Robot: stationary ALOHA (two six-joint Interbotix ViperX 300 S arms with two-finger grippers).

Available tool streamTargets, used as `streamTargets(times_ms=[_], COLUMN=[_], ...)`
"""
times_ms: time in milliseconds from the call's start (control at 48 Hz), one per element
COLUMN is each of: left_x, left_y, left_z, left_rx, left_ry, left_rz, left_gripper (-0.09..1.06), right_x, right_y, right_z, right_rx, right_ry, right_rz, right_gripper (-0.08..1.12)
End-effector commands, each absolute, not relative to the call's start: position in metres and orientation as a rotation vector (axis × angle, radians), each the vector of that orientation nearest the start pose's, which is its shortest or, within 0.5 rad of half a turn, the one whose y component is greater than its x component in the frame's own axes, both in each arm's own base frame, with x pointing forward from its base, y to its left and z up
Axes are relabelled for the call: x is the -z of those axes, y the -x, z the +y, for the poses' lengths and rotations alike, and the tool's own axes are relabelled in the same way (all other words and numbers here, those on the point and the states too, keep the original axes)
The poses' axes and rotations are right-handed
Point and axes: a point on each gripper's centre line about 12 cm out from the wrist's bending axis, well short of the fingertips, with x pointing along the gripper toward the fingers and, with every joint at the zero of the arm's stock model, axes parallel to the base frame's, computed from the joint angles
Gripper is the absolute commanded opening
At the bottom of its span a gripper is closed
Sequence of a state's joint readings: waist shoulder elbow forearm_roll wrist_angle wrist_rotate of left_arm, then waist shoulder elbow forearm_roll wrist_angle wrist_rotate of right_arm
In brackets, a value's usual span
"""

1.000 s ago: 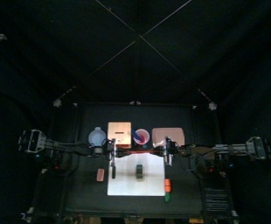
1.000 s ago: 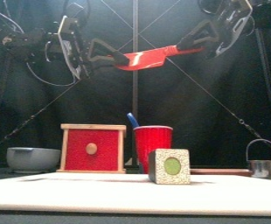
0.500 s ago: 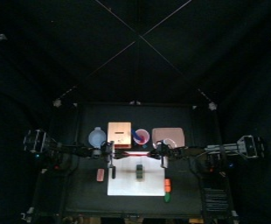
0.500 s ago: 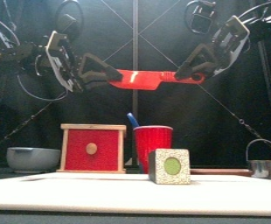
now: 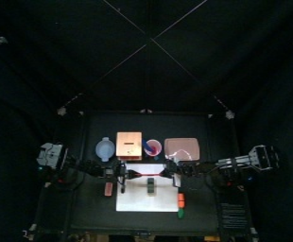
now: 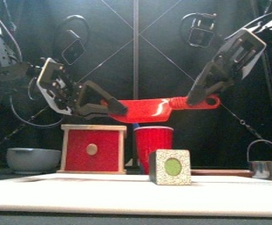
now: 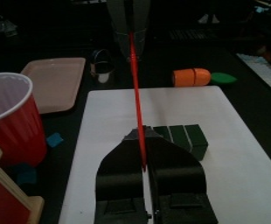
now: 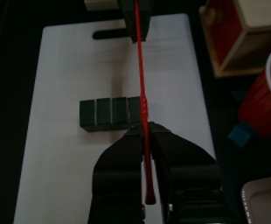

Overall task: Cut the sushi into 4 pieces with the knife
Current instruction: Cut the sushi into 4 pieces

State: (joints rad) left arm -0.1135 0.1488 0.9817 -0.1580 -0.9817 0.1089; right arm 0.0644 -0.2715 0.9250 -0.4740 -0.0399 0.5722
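A red toy knife [image 6: 145, 108] hangs level above the white cutting board [image 5: 134, 197], held at both ends. My left gripper [image 6: 107, 109] is shut on its blade end, and my right gripper [image 6: 198, 99] is shut on its handle end. In the top view the knife [image 5: 146, 172] spans between the left gripper [image 5: 123, 172] and the right gripper [image 5: 172, 172]. The dark green sushi roll [image 6: 169, 166] stands on the board below the knife, apart from it. Both wrist views show the knife edge-on [image 7: 135, 87] [image 8: 141, 79] over the sushi roll [image 7: 179, 136] [image 8: 108, 114].
Behind the board stand a blue-grey bowl [image 6: 33, 158], a wooden box with a red drawer front [image 6: 93, 148], a red cup [image 6: 153, 145] and a pink tray [image 5: 180, 147]. A metal pail [image 6: 262, 164] sits at the right. An orange toy [image 7: 191, 77] lies beside the board.
Both arms have come down and toward the front together, lowering the knife from high above to just above the red cup's height. The sushi has not moved.
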Motion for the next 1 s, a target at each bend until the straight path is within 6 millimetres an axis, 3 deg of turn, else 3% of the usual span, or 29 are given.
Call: streamTargets(times_ms=[21, 458, 1000], left_x=[-0.138, -0.112, -0.097], left_y=[-0.357, -0.371, -0.371], left_z=[-0.025, -0.031, -0.029], left_rx=[-0.027, -0.028, -0.062], left_ry=[-0.029, -0.025, -0.002], left_rz=[0.098, 0.153, 0.226], left_gripper=[0.06, 0.06, 0.05], right_x=[-0.184, -0.167, -0.16], right_y=[-0.314, -0.316, -0.32], right_z=[0.024, 0.029, 0.027], right_rx=[-0.054, -0.062, -0.053], right_ry=[-0.089, -0.103, -0.105], right_rz=[0.61, 0.66, 0.682], right_gripper=[0.09, 0.09, 0.09])
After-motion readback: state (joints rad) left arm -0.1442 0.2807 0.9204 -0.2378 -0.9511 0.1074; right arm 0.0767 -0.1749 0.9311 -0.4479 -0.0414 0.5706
